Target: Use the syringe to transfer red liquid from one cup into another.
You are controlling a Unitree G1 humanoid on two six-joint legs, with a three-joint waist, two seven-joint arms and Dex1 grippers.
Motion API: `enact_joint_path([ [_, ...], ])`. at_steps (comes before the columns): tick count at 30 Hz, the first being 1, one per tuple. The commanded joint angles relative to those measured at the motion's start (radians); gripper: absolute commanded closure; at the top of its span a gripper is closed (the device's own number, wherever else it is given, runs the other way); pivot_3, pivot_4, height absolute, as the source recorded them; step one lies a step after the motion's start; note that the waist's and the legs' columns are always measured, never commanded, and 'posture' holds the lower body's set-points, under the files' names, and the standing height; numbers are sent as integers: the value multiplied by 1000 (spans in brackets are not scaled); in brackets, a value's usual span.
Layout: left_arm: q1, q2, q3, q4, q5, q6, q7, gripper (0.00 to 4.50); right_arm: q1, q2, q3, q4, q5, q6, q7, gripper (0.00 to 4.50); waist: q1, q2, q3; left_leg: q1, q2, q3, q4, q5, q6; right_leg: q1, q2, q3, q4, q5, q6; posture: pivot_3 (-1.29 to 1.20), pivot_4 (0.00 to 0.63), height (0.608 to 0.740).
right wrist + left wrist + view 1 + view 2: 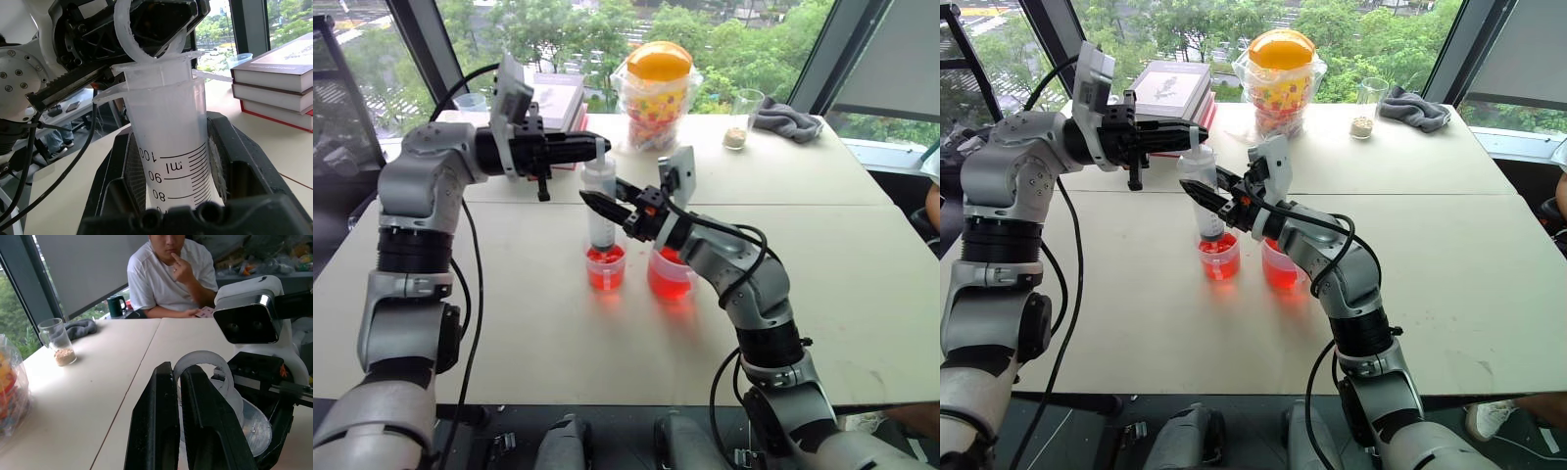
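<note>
The syringe (pixel 600 223) stands upright, tip down in the narrower cup (pixel 606 266), which holds red liquid (pixel 605 278). Just right of it is the wider cup (pixel 672 275), also red inside. My right gripper (pixel 593 200) is shut on the syringe barrel (pixel 168 137), clamping it from both sides. My left gripper (pixel 598 147) reaches in level from the left, shut on the plunger's ring (pixel 205 360) at the top. The ring sits close above the barrel's flange and the barrel looks white inside.
At the back of the table are a stack of books (pixel 558 98), a bag of coloured sweets with an orange lid (pixel 657 93), a tall glass with tan grains (pixel 741 119) and a grey cloth (pixel 788 121). A person (pixel 168 276) sits at the table's right side.
</note>
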Motion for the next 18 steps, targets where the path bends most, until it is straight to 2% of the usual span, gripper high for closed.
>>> enact_joint_path([
  [1,14,14,-26,4,-3,47,-22,4389,-51,38,-46,-75,24,-80,-15,3120,-1,0,0,0,0,0,0,0,0,0,0,0,0,0,0,0,150,740],
  [4,6,48,11,17,-25,88,-12,3538,-28,41,-37,-71,20,-81,-10,3120,-2,0,0,0,0,0,0,0,0,0,0,0,0,0,0,0,150,740],
  [11,65,142,50,3,-28,101,-15,13,-15,34,-34,-55,12,-92,2,3120,-2,0,0,0,0,0,0,0,0,0,0,0,0,0,0,0,150,740],
  [18,156,173,71,-72,-56,105,-8,13,-37,14,-64,-56,25,-83,-14,3120,1,0,0,0,0,0,0,0,0,0,0,0,0,0,0,0,150,740],
])
